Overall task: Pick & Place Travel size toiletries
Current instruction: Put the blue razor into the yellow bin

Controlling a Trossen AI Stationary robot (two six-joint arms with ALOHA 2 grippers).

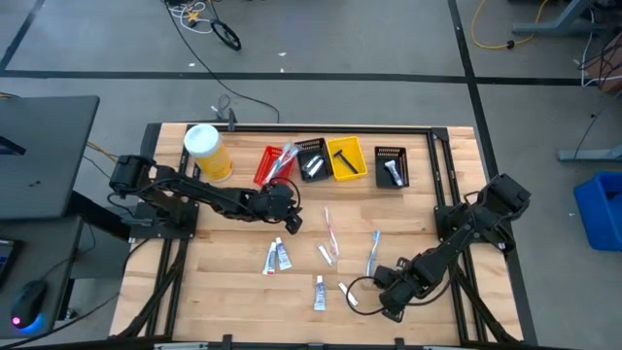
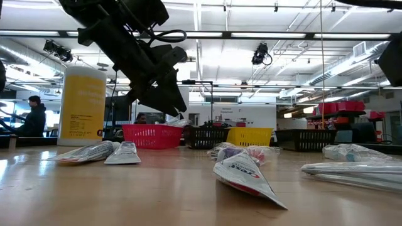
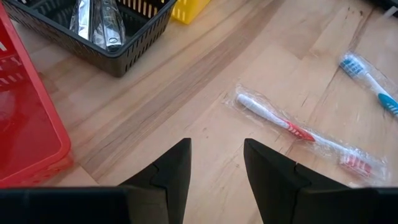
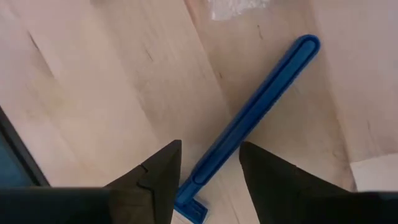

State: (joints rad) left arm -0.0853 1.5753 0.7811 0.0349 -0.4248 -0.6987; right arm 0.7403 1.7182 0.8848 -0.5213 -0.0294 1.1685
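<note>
Toiletries lie flat, scattered on the wooden table: two tubes (image 1: 277,256), another tube (image 1: 319,292), a wrapped red toothbrush (image 3: 298,130), a blue toothbrush (image 3: 370,81) and small packets (image 1: 326,255). My left gripper (image 3: 216,146) hangs open above bare wood beside the red bin (image 3: 25,124), a short way from the red toothbrush. My right gripper (image 4: 209,149) is open near the table's near edge, pointing down. Its fingers stand on either side of a blue razor (image 4: 255,112), close to the head end, without touching it.
Along the far side stand a red bin (image 1: 272,163), a black bin (image 1: 311,158) with silvery packets, a yellow bin (image 1: 347,157) and another black bin (image 1: 392,165). A tall yellow canister (image 1: 207,153) stands left of them. A person sits beyond the table (image 2: 31,119).
</note>
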